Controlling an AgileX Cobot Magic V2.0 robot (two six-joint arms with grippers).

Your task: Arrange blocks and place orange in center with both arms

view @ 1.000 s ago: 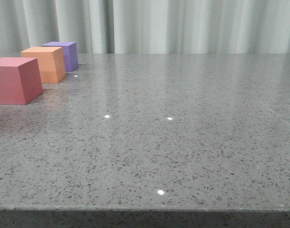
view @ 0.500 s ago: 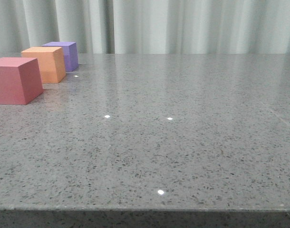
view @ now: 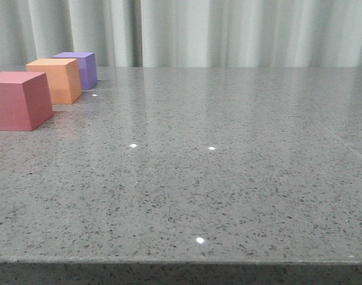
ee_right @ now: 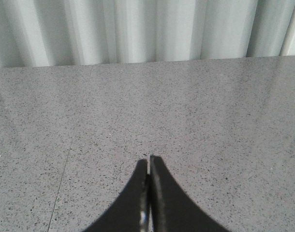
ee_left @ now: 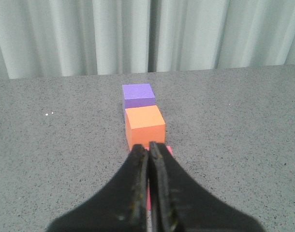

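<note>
Three blocks stand in a row at the table's far left. The pinkish-red block (view: 18, 100) is nearest, the orange block (view: 56, 79) sits in the middle and the purple block (view: 81, 67) is farthest. In the left wrist view my left gripper (ee_left: 148, 146) is shut and empty above the table, with the orange block (ee_left: 145, 126) and purple block (ee_left: 138, 95) just beyond its tips. Only slivers of the pinkish-red block (ee_left: 169, 150) show around the fingers. My right gripper (ee_right: 149, 158) is shut over bare tabletop, with no block in its view. Neither gripper shows in the front view.
The grey speckled table (view: 228, 154) stretches wide to the right of the blocks. Pale curtains (view: 228, 29) hang behind its far edge. The table's front edge (view: 181, 261) runs along the bottom of the front view.
</note>
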